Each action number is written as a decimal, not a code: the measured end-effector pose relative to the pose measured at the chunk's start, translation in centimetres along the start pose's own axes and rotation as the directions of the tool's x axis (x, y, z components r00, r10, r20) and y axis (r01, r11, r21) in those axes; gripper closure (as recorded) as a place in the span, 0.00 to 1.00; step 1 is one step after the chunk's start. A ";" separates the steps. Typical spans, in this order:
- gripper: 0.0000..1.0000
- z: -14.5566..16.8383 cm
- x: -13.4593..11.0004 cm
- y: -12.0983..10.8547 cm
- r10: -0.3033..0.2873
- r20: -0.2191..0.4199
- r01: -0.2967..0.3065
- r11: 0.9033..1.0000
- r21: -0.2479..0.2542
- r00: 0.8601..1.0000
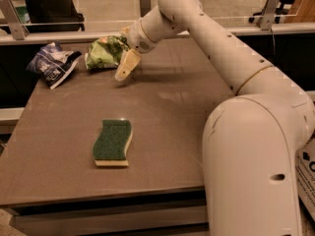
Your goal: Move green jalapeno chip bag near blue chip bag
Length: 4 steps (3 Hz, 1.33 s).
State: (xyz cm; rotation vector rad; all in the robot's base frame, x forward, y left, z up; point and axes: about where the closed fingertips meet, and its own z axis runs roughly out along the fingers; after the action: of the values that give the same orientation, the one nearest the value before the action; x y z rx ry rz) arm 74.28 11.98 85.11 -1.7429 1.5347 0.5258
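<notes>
The green jalapeno chip bag (103, 52) lies crumpled on the brown table (172, 112) near its far left edge. The blue chip bag (51, 65) lies just left of it, a small gap apart. My gripper (122, 54) is at the green bag's right side. Its fingers are spread. The lower cream finger (127, 65) points down toward the table, clear of the bag. The upper finger sits at the bag's top right corner and is partly hidden.
A flat dark green sponge (113, 142) with a yellow underside lies on the near left part of the table. My arm reaches across from the right. A rail with metal posts (15, 21) runs behind the table's far edge.
</notes>
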 end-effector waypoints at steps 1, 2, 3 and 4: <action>0.00 -2.9 0.4 -1.6 -0.001 -0.010 0.002 0.999 0.052 1.000; 0.00 -6.5 1.7 -2.8 0.010 -0.053 -0.003 0.993 0.117 0.999; 0.00 -11.0 4.1 -3.1 0.035 -0.133 -0.011 0.985 0.174 0.990; 0.00 -15.9 6.9 -2.4 0.076 -0.228 -0.023 0.973 0.229 0.971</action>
State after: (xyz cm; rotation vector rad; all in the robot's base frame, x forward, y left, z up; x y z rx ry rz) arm 75.37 -4.55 90.93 -1.6382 1.7332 0.1621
